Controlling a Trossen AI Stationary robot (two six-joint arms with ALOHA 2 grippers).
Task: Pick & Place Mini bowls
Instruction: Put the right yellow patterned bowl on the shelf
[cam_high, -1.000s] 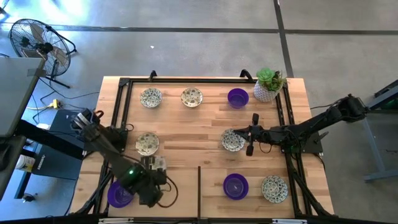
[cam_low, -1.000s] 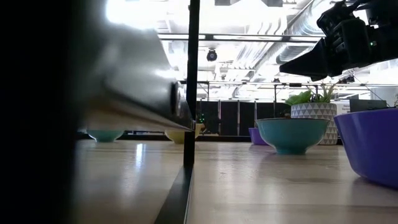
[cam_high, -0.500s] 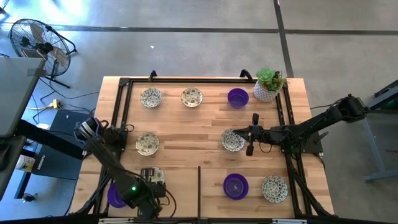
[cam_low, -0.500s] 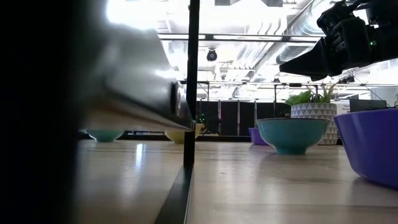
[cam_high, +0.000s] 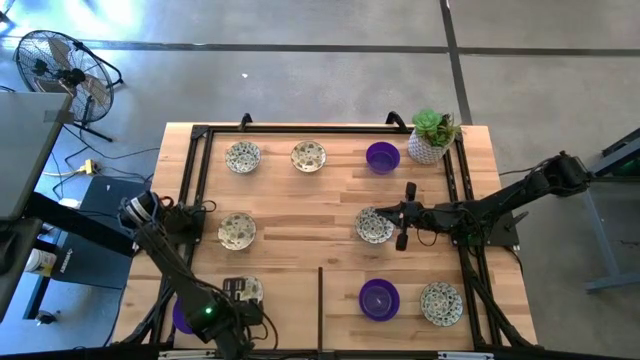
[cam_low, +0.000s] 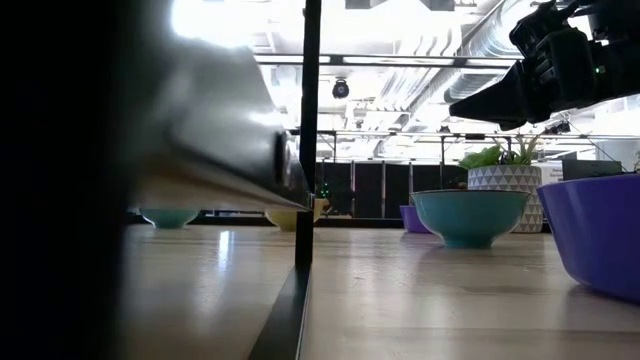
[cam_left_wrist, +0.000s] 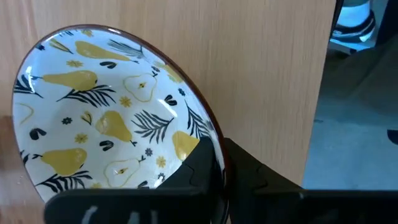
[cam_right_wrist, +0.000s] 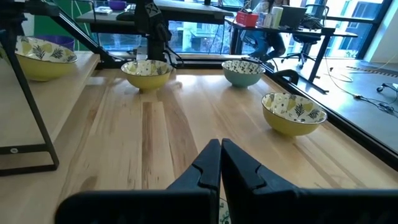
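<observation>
Nine mini bowls show in the high view, on a wooden table (cam_high: 300, 200) with a dark frame.

High view:
- Left gripper (cam_high: 243, 293) at the near left edge, clamped on the rim of a patterned bowl (cam_high: 240, 291); a purple bowl (cam_high: 183, 316) lies just beside it, partly under the arm.
- A second patterned bowl (cam_high: 237, 231) sits a little farther in from that gripper.
- Far row: two patterned bowls (cam_high: 243, 157) and (cam_high: 308, 156), then a purple one (cam_high: 382, 157), with a potted plant (cam_high: 432, 137) at the corner next to it.
- Right gripper (cam_high: 403, 215) at mid-table, fingers together and holding nothing; a patterned bowl (cam_high: 374, 226) lies just under its tip.
- Nearer the front edge from the right gripper: a purple bowl (cam_high: 379, 299) and a patterned bowl (cam_high: 441, 303).

Low view:
- A large blurred shape fills the left side; what it is cannot be told.
- A teal-sided bowl (cam_low: 470, 217) stands mid-table, a purple bowl (cam_low: 600, 233) close at the right, the plant pot (cam_low: 512, 185) behind; a dark arm (cam_low: 545, 62) hangs above.

Left wrist view:
- Fingers (cam_left_wrist: 208, 168) pinch the rim of a white bowl (cam_left_wrist: 93, 112) with yellow pear and dark leaf pattern, near the table's edge.

Right wrist view:
- Fingers (cam_right_wrist: 219, 167) pressed together over a patterned bowl.
- Ahead of them, apart: three yellow-sided bowls (cam_right_wrist: 147, 74), (cam_right_wrist: 293, 113), (cam_right_wrist: 41, 58) and one teal-sided (cam_right_wrist: 243, 71).
</observation>
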